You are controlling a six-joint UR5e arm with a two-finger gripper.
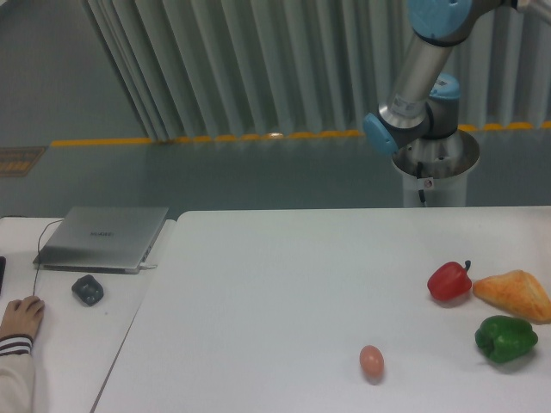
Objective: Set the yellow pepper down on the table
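I can't see the gripper or the yellow pepper from here. On the table (284, 284), a red pepper (449, 281) sits just left of the bread (515, 294), a green pepper (505, 338) below it.

A robot lab or workshop: a pedestal-mounted arm (428, 69), grey floor with a yellow line (207, 138), ribbed wall panels (258, 60), and a laptop (102, 237) on the side counter (69, 344).
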